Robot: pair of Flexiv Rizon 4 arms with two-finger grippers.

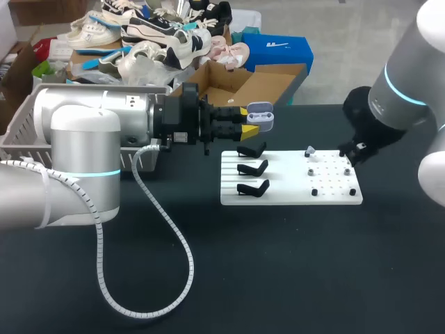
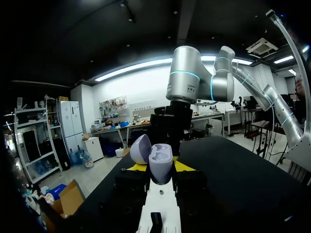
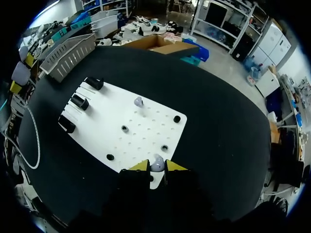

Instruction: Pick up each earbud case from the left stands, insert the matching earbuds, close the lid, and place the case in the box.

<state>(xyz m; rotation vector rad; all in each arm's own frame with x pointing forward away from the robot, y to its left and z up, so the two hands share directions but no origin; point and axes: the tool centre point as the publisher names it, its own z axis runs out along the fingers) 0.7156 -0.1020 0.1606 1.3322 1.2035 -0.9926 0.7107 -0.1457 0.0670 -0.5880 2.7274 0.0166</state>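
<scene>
Sitting upright with its lid hinged open, the pale lilac plastic earbud case (image 1: 260, 115) is in the upper middle of the head view, just past the far edge of the white perforated plastic board (image 1: 292, 196) and clear of the three black plastic stands (image 1: 252, 168), which are all bare. The left end effector (image 1: 248, 120) is clenched on the case's body from both sides. At the board's right edge in that view, the right end effector (image 3: 156, 166) appears clenched on a small pale lilac earbud (image 3: 156, 163) near the board's corner. A second earbud (image 1: 310, 150) rests on the board's upper middle. The brown cardboard box (image 1: 236, 82) lies at the top centre, beyond the black worktop (image 1: 278, 264).

The likeliest failure is the earbud: it is tiny and rounded, so an off-centre pinch could make it squirt out or twist, and it would not seat. Pressing it in could tilt the case in its grip, and the open lid could be knocked by the right fingers
</scene>
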